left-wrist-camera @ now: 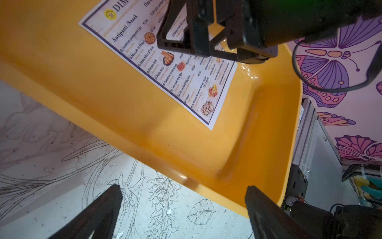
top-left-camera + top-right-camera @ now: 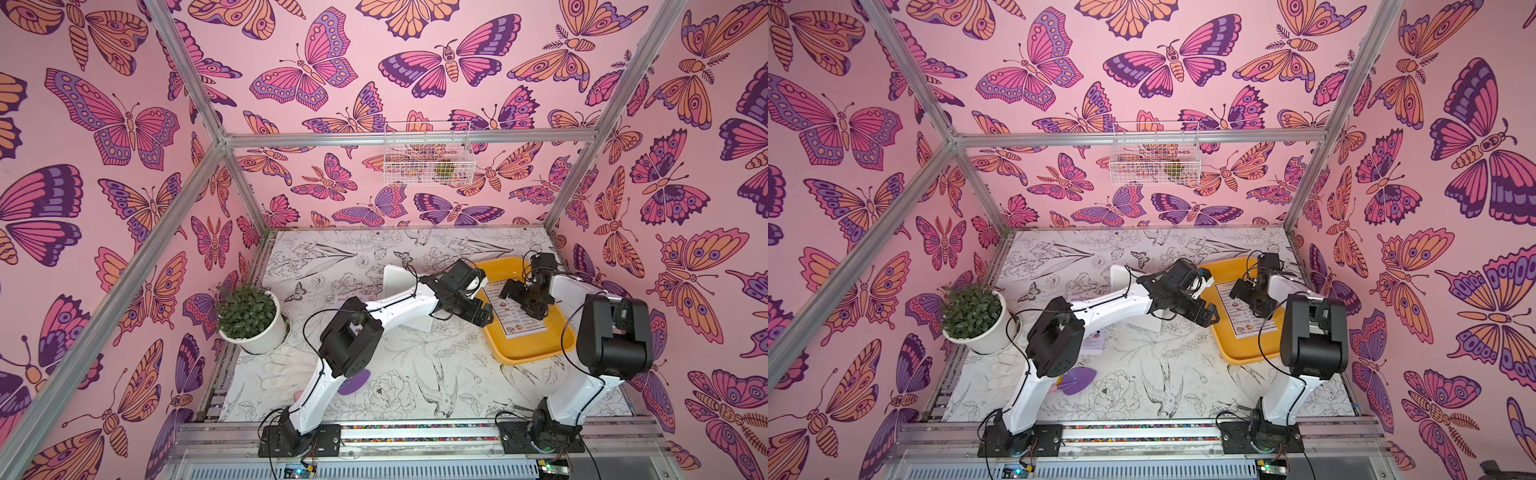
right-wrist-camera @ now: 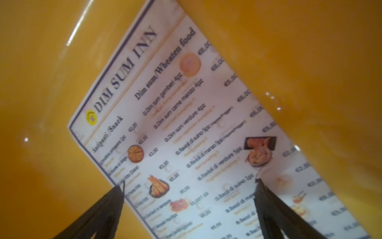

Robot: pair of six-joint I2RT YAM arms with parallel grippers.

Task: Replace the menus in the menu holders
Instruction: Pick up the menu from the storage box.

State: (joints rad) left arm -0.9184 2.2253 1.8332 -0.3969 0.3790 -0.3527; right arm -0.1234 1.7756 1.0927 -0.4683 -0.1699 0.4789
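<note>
The white "DIM SUM INN" menu (image 3: 186, 115) lies face up in a yellow tray (image 2: 532, 353) at the right of the table. My right gripper (image 3: 189, 187) hovers open just over this sheet, one fingertip near its long edge, holding nothing. My left gripper (image 1: 185, 196) is open at the tray's near left rim, with table between its fingers and one finger over the rim. The pink menu (image 2: 348, 299) lies flat on the table, mostly hidden under my left arm. The white menu holder (image 2: 395, 276) stands upright behind that arm.
A potted plant (image 2: 249, 316) stands at the table's left edge. A purple object (image 2: 353, 380) lies near the left arm's base. A wire basket (image 2: 428, 158) hangs on the back wall. Both grippers (image 2: 482, 316) (image 2: 523, 301) crowd the tray.
</note>
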